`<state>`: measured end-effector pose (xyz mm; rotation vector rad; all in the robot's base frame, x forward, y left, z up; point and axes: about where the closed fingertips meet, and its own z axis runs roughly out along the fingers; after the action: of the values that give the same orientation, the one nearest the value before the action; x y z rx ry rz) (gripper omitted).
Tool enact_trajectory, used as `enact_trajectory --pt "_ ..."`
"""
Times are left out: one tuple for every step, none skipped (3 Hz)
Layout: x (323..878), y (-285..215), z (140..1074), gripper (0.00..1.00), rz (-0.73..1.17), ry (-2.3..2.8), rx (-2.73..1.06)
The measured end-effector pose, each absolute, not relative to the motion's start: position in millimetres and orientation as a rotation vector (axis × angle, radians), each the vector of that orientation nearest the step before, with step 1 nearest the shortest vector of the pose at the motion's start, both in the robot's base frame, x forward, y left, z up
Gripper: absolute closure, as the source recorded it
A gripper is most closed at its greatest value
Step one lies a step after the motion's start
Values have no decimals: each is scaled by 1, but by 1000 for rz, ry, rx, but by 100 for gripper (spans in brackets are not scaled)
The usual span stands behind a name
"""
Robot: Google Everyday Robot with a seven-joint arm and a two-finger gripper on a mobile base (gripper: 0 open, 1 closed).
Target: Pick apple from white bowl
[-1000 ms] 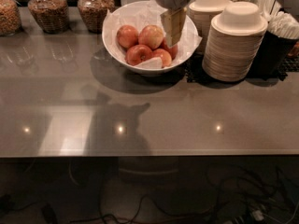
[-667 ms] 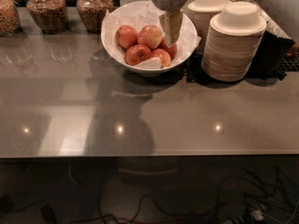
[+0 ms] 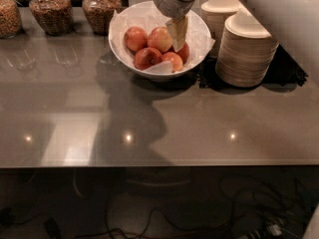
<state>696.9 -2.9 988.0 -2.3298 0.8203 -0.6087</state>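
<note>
The white bowl (image 3: 122, 26), lined with crinkled white paper, stands at the back middle of the grey table. It holds several apples. The palest apple (image 3: 159, 38), yellowish-pink, lies in the middle at the back, with deeper red apples (image 3: 147, 58) around it. My gripper (image 3: 178, 34) hangs down from the arm above the bowl, with one finger showing just right of the pale apple. It covers part of a red apple (image 3: 184, 52) behind it. Nothing shows held in the gripper.
Two stacks of beige disposable bowls (image 3: 245, 51) stand right of the white bowl on a dark mat (image 3: 286, 71). Glass jars of grain (image 3: 50, 11) line the back left. The table's front edge (image 3: 159, 162) runs across, with cables on the floor below.
The gripper has shifted slightly left toward the pale apple. The arm's white shell now fills more of the upper right corner. The apples and bowl have not moved.
</note>
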Motion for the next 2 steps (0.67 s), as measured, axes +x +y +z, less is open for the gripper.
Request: enact_trajectory --pt "713 -1 969 0 -586 804 -2373" --pt "726 -7 951 9 -572 827 -2410"
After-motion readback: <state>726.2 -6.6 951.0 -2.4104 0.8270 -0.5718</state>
